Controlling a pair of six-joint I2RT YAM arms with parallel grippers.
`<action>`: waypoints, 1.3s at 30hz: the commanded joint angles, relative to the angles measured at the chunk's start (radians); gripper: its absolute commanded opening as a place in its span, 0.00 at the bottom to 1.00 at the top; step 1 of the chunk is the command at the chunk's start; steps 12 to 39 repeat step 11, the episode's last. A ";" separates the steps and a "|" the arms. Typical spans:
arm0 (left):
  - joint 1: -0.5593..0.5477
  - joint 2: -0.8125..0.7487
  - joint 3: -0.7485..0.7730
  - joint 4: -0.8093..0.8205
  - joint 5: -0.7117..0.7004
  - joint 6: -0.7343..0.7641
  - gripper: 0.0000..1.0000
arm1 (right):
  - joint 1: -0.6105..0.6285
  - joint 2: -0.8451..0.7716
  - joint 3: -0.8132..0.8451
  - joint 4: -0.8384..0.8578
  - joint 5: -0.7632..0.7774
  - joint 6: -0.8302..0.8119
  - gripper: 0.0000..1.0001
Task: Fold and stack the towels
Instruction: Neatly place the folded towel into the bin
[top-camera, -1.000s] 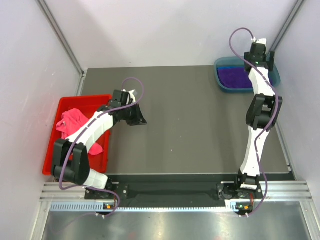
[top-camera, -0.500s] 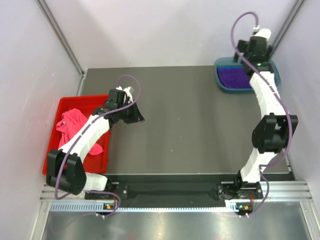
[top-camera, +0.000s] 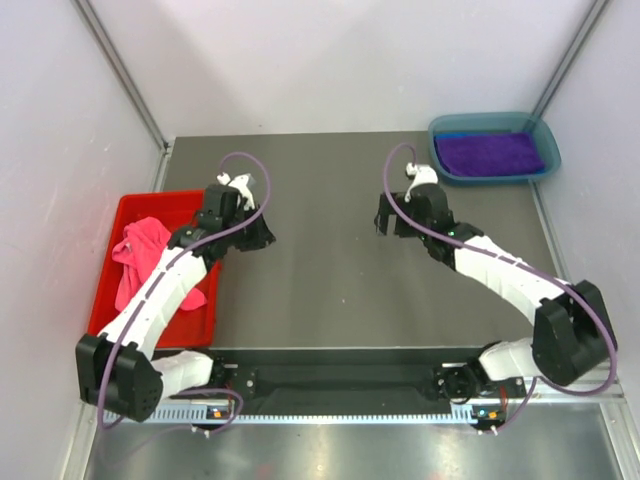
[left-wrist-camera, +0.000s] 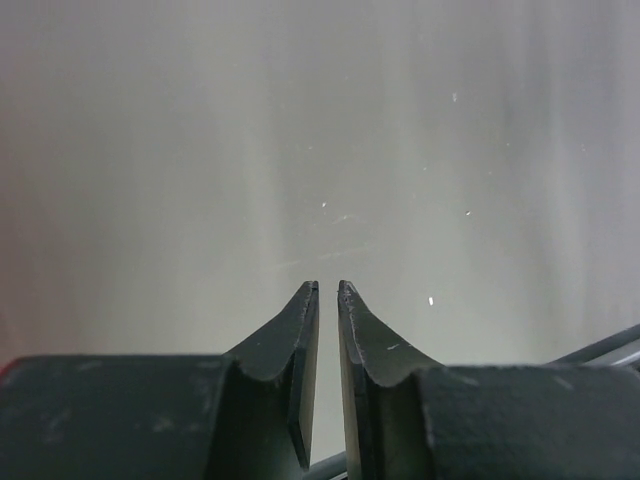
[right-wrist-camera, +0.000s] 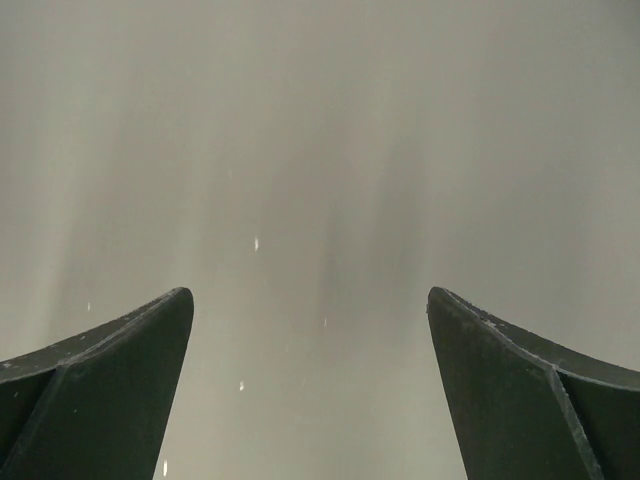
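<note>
Towels: the purple terry towel (top-camera: 490, 153) lies flat in the teal plastic tray (top-camera: 490, 179). The crumpled pink terry towel (top-camera: 140, 250) sits unfolded in the red plastic bin (top-camera: 150, 205). Left claw (left-wrist-camera: 328, 292) barely parted, right claw (right-wrist-camera: 310, 300) spread wide, both empty over the desk (top-camera: 330, 290). Probably mid-task.

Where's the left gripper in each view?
Top external: left gripper left of centre, over the table, beside the red bin.
Left wrist: left gripper at bottom centre, fingers barely apart.
Right wrist: not in it.
Shared landmark: the grey table surface.
</note>
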 joint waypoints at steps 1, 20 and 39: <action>0.003 -0.062 -0.038 -0.009 -0.024 0.025 0.19 | -0.007 -0.095 -0.082 0.117 -0.065 0.091 1.00; 0.005 -0.158 -0.104 -0.006 -0.066 0.048 0.20 | -0.007 -0.245 -0.162 0.103 0.021 0.080 1.00; 0.005 -0.158 -0.104 -0.006 -0.066 0.048 0.20 | -0.007 -0.245 -0.162 0.103 0.021 0.080 1.00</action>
